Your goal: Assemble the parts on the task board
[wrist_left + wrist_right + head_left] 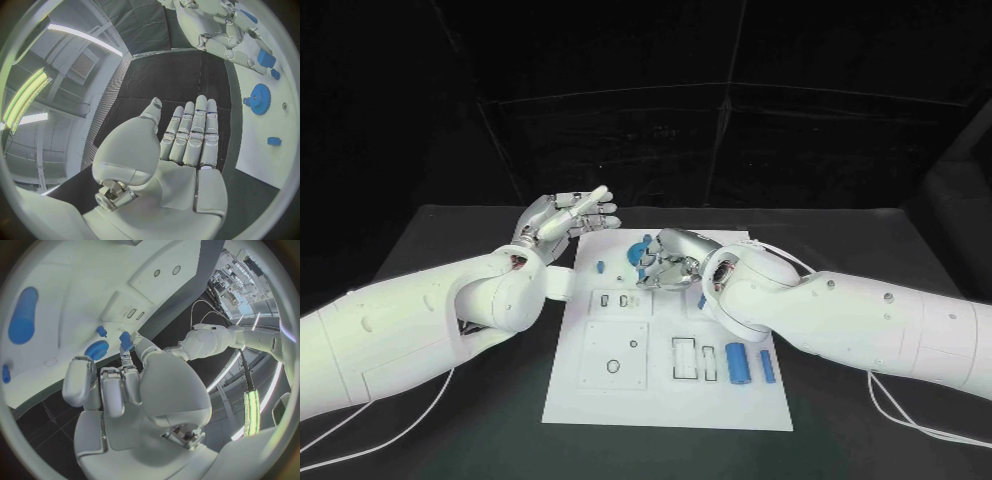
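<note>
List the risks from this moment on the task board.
1. The right hand pinches a small blue part at its fingertips only; it may slip or twist before it is seated.
2. That hand works right beside the blue gear, so it may knock the gear out of place.
3. The left hand hovers open off the task board, which nothing steadies.

A matte black worktop [459, 400] is lying beneath dark black cloth walls [661, 110] that are hanging behind it in panels. Long bright ceiling light tubes [28, 92] are glowing overhead beside what is possibly a square ceiling vent [82, 64].
</note>
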Tool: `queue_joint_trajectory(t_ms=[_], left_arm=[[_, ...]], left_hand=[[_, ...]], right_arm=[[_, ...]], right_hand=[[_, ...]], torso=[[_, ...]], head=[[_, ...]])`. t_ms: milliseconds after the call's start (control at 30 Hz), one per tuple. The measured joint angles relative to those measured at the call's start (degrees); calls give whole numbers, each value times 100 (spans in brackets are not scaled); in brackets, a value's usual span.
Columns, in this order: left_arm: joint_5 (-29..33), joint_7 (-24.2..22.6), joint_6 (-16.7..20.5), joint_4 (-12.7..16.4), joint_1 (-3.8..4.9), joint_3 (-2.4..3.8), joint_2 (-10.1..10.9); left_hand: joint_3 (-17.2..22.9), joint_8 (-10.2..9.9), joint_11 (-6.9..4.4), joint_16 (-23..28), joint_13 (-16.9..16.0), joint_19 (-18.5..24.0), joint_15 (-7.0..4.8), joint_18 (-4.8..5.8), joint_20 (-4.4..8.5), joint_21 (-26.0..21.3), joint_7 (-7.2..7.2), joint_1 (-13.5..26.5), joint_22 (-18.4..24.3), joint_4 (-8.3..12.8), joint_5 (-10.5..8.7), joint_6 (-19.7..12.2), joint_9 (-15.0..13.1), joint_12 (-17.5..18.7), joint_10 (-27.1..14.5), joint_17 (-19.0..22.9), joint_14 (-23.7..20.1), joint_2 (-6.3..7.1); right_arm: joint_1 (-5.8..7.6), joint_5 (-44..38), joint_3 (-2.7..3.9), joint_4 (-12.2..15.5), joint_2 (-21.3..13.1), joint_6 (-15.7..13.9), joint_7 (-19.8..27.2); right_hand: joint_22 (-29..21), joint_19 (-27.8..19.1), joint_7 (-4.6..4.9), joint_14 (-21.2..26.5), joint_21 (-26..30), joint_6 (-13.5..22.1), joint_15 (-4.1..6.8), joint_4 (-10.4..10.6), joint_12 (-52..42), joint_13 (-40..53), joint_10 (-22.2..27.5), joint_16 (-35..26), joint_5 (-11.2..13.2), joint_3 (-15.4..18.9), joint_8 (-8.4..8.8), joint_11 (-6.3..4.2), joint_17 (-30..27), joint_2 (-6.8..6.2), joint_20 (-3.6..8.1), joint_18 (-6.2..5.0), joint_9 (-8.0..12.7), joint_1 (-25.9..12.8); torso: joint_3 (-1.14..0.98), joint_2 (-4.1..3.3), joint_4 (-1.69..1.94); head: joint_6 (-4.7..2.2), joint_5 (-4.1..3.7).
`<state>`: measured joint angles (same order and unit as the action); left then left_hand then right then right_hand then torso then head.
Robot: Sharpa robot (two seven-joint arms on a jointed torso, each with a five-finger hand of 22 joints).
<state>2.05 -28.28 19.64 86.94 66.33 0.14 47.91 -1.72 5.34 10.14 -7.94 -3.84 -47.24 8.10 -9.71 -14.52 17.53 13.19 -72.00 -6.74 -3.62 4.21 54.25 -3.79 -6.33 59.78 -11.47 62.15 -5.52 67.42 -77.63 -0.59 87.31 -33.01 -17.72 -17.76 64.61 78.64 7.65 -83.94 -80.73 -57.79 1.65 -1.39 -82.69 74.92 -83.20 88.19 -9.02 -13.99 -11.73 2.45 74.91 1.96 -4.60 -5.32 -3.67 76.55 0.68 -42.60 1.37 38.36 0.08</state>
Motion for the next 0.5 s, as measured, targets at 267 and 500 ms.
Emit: queue_joint_trajectory(t_ms=[267,500], left_arm=[[0,15,2,0,1,0,-11],[0,21,2,-12,2,0,-28]], left_hand=[[0,0,0,0,0,0,0,0,0,0,0,0,0,0,0,0,0,0,0,1,0,0],[0,0,0,0,0,0,0,0,0,0,0,0,-1,0,0,0,0,0,0,1,0,0]], right_arm=[[-18,-242,-11,-133,259,232,-90],[-40,-417,-28,-171,349,376,-116]], right_hand=[[-7,0,-7,0,0,7,0,0,0,0,0,0,1,0,4,0,0,-8,0,0,-1,-7],[-7,0,-8,0,0,8,0,-9,0,0,0,0,3,-9,-7,0,0,-23,0,0,-1,-21]], torso=[[-4,-2,-6],[-9,-2,-8]], head=[[13,62],[28,85]])
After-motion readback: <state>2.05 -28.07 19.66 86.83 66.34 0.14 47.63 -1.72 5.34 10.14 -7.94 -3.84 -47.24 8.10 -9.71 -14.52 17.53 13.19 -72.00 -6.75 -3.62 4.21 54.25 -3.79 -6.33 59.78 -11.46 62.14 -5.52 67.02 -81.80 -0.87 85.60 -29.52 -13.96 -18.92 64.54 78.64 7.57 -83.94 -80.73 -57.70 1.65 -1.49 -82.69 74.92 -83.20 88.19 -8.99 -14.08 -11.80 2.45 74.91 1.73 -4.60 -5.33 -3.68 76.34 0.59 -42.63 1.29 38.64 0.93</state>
